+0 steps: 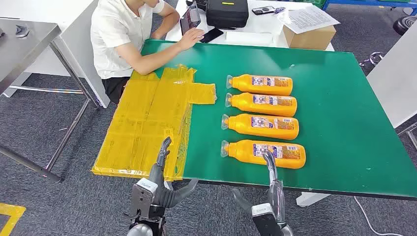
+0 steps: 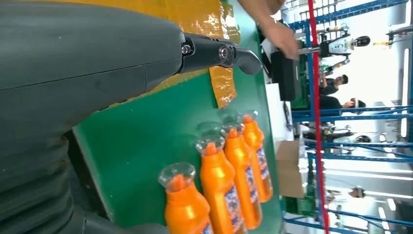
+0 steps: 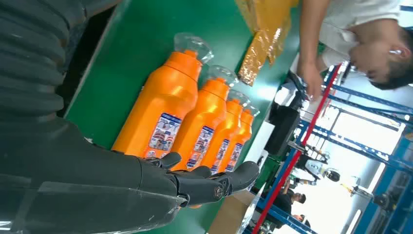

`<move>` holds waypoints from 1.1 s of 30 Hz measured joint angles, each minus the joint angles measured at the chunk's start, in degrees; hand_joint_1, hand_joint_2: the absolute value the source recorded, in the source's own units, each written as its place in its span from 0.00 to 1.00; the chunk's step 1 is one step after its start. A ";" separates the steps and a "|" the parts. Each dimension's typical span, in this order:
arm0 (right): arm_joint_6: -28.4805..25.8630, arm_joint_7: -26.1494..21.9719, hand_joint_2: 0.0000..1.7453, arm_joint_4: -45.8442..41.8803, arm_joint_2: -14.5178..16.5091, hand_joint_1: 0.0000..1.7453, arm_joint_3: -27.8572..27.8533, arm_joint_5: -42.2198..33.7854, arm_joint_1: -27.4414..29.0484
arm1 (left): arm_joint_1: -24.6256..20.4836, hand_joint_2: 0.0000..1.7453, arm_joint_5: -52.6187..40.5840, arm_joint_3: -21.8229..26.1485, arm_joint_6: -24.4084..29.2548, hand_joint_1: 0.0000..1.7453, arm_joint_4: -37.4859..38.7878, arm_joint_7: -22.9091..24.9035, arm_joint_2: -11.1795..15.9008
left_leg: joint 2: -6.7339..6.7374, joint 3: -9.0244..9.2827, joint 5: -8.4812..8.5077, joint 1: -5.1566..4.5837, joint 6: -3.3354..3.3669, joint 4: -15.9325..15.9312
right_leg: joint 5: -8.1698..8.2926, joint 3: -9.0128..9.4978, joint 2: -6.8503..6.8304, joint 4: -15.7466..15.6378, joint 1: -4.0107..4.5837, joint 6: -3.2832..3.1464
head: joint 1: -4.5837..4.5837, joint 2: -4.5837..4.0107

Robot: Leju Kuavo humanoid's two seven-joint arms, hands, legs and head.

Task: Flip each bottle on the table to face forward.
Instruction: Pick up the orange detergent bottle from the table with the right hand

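On the green table (image 1: 344,123) I see four orange bottles (image 1: 263,126) lying on their sides in a column, clear caps toward the yellow sheet (image 1: 147,123), labels up. My right hand (image 1: 271,172) hovers over the nearest bottle (image 1: 265,153) at the table's near edge, fingers partly curled inward, holding nothing; my left hand (image 1: 162,164) sits over the near edge of the sheet, fingers straight and apart, empty. At the far corner a person (image 1: 128,34) in a white shirt rests a hand by a phone (image 1: 211,35), with a black case (image 1: 226,12) and a cardboard box (image 1: 310,34) beyond.
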 joint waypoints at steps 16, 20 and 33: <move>-7.38 14.16 1.00 4.42 -5.98 0.00 -5.19 32.09 -2.37 | -0.97 1.00 -2.91 0.18 -3.10 0.00 -0.80 3.35 1.66 | -0.09 -0.01 0.03 -0.07 0.05 0.01 | 0.02 0.05 -0.07 -0.02 -0.06 0.03 | -0.01 0.00; -7.54 19.79 1.00 5.16 -9.61 0.00 -7.65 40.55 -2.79 | -1.14 1.00 -4.12 0.20 -3.89 0.00 -0.79 4.30 1.56 | -0.06 0.00 0.03 -0.10 0.05 0.02 | 0.03 0.05 -0.07 -0.02 -0.08 0.04 | -0.01 0.00; -7.49 26.22 1.00 8.85 -16.35 0.00 -12.03 47.44 -5.34 | -1.64 1.00 -5.21 0.22 -4.47 0.00 -0.79 4.97 1.02 | -0.05 0.00 0.03 -0.09 0.05 0.02 | 0.03 0.04 -0.07 -0.01 -0.07 0.04 | -0.02 0.00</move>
